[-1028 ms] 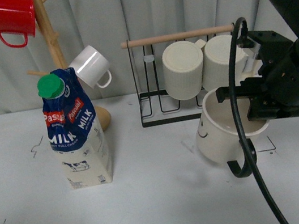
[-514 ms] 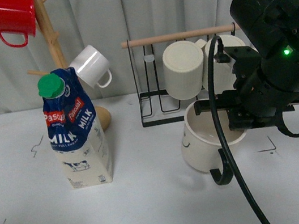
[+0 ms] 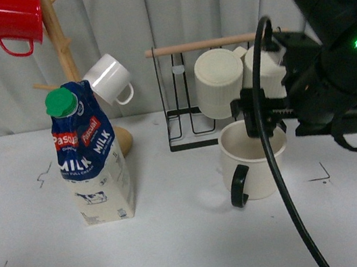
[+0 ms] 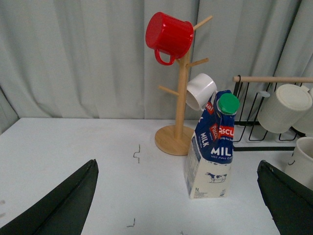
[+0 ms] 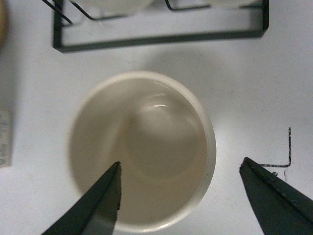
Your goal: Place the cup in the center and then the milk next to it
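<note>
The cup (image 3: 252, 162), a wide cream mug with a black handle facing the camera, stands upright on the white table in front of the wire rack. Its smiley face is hidden. My right gripper (image 3: 270, 125) hangs just above its rim, open and empty. In the right wrist view I look down into the cup (image 5: 146, 147); one finger (image 5: 95, 205) is over its inside, the other (image 5: 276, 196) outside its wall. The milk (image 3: 90, 155) carton, blue top, green cap, stands upright at the left. My left gripper (image 4: 178, 205) is open and low, with the milk (image 4: 211, 147) ahead of it.
A wooden mug tree (image 3: 62, 50) holds a red mug (image 3: 12, 21) and a small white mug (image 3: 109, 78) behind the milk. A black wire rack (image 3: 193, 120) with two ribbed cream mugs (image 3: 219, 82) stands behind the cup. Grey curtain at the back.
The cup went from tilted in my right gripper to standing upright on the table, further left. The gripper has let go and risen slightly. The milk has not moved.
</note>
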